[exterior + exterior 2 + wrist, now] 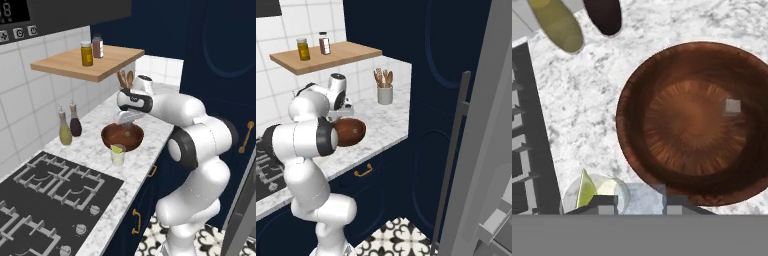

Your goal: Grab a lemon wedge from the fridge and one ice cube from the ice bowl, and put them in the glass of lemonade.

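From your left base view, the glass of lemonade (118, 154) sits on the counter (95, 150) at six o'clock of the ice bowl (122, 137), two bottles (69, 126) at nine o'clock.

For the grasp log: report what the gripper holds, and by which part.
An ice cube, pinched by two opposite sides between the fingertips of the gripper, above the ice bowl.
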